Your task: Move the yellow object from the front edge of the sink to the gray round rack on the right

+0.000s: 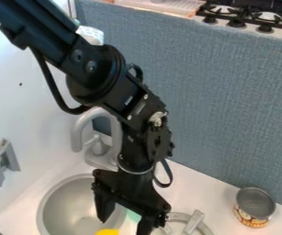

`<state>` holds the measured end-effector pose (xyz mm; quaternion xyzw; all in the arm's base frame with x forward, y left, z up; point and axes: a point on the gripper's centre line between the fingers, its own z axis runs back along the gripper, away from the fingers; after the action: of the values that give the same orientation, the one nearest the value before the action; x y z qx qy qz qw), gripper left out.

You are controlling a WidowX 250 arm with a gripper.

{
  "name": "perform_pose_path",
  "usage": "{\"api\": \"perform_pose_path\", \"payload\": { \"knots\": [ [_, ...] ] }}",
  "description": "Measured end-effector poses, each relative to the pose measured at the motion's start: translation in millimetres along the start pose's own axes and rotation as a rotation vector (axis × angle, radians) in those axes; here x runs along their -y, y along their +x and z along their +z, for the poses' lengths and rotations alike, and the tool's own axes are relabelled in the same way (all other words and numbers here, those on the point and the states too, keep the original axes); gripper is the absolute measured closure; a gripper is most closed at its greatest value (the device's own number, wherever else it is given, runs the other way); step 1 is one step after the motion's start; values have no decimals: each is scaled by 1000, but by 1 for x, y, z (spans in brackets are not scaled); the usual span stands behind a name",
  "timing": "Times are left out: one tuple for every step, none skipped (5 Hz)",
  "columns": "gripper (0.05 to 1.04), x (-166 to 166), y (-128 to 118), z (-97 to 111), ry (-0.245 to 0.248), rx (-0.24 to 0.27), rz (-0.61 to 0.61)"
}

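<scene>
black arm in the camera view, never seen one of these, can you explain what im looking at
It's a robot arm, seen by a fixed camera looking down at a slant. It enters from the upper left, and its two-finger gripper hangs partly over a round sink bowl. The fingers are apart, with nothing visibly held; a yellow thing lies near them at the bottom edge. A grey faucet stands behind the bowl. At right, a can sits on the white counter by a blue-grey panel.
</scene>
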<state>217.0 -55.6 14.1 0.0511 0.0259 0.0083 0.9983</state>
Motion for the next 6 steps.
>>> {"api": "perform_pose_path", "payload": {
  "knots": [
    [79,0,-3,-5,7,-20,-6],
    [79,-7,-7,-12,7,-19,-56],
    [79,-20,-8,-22,45,3,-112],
    [79,-33,-7,-38,48,25,-106],
    [79,-38,-5,-51,37,0,-110],
    [79,-46,-4,-64,31,-41,-112]
  ]
}}
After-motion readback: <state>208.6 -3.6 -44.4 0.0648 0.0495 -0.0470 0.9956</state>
